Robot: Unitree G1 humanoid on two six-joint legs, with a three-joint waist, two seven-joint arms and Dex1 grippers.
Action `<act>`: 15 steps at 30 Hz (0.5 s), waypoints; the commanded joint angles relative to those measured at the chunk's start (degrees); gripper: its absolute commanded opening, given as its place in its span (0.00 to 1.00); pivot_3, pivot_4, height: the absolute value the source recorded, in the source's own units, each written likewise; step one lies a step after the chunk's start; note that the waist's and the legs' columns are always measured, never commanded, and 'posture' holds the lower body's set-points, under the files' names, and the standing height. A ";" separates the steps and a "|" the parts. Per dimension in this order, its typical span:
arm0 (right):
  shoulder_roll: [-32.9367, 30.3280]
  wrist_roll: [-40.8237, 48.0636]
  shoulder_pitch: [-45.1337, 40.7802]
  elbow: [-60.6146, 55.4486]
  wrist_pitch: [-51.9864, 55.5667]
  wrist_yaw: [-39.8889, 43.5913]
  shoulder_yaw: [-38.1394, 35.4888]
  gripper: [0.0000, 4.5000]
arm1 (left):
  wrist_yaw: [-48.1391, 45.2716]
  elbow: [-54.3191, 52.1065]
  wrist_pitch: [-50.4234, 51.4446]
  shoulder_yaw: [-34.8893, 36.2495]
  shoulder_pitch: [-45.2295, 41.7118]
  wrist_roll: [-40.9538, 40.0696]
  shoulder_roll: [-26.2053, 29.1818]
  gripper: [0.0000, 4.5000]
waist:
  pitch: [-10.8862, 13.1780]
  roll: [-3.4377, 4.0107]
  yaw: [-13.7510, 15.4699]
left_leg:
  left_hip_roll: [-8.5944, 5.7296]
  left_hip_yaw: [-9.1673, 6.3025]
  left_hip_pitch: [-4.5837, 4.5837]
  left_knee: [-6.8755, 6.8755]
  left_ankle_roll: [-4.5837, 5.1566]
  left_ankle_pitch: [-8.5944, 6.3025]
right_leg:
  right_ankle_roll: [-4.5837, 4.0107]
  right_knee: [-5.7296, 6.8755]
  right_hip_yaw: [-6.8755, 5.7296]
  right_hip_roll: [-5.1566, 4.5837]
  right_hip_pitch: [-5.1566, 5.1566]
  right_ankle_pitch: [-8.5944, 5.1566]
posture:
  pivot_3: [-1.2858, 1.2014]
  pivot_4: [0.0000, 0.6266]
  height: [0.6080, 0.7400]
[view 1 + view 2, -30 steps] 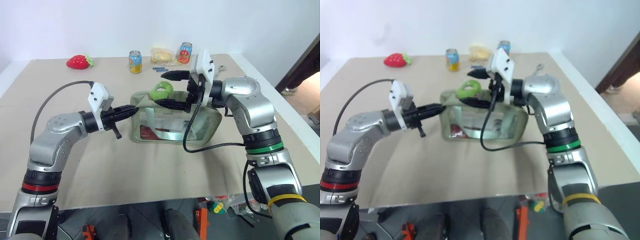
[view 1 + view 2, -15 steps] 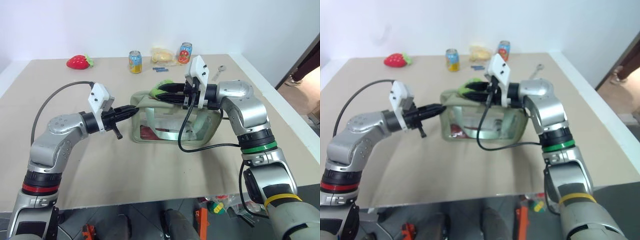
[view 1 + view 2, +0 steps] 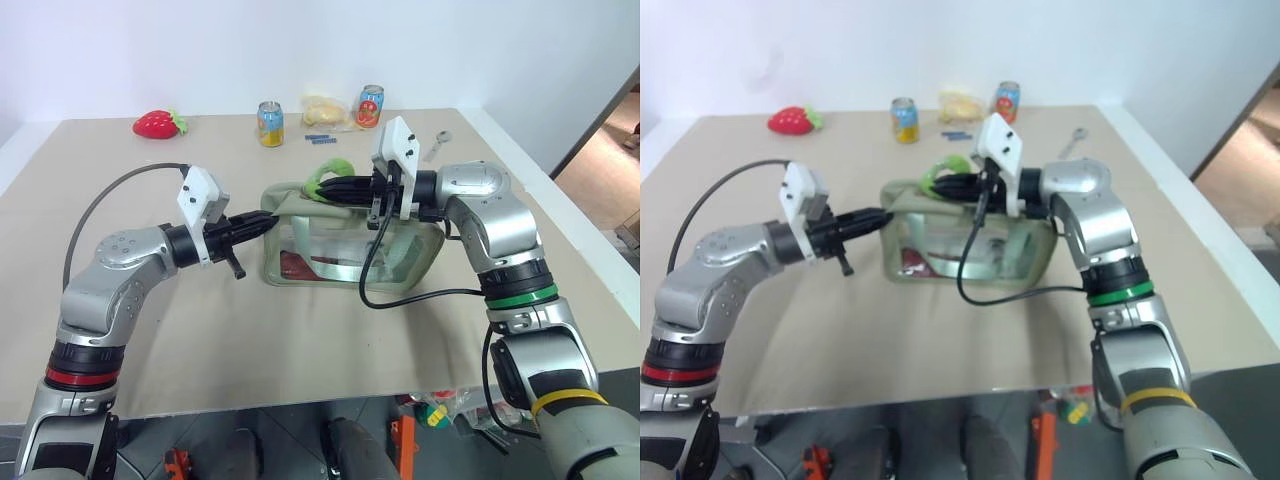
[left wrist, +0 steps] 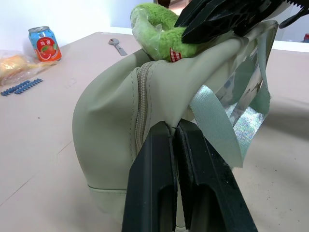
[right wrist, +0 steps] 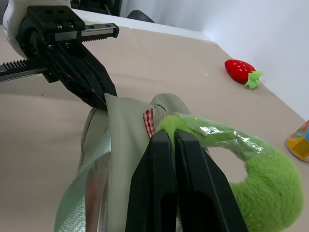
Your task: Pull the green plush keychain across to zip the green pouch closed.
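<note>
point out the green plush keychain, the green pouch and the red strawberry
green plush keychain (image 5: 270, 181): right wrist view, fuzzy ring.
green pouch (image 4: 108, 121): left wrist view, fabric end panel.
red strawberry (image 3: 155, 124): left eye view, red body.

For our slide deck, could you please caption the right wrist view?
Right pincer shut on the green plush keychain atop the green pouch, whose end the left pincer pinches.
</note>
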 commanded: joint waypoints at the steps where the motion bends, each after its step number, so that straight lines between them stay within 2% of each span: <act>1: -0.35 1.29 -0.54 -3.30 -1.22 -1.05 -2.98 0.02 | 0.36 -0.78 0.11 -0.28 -0.03 0.48 0.19 0.00 | 0.00 0.00 0.00 | 0.00 0.00 0.00 0.00 0.00 0.00 | 0.00 0.00 0.00 0.00 0.00 0.00 | 0.52 0.24 1.00; 15: -5.74 4.80 2.56 -14.24 3.04 -5.47 -9.56 0.02 | 8.52 0.10 -0.61 0.93 -2.85 2.31 -4.44 0.00 | 0.00 0.00 0.10 | -0.01 0.00 -0.01 0.00 0.00 0.00 | 0.00 0.00 0.00 -0.01 0.00 0.00 | 0.52 0.24 1.00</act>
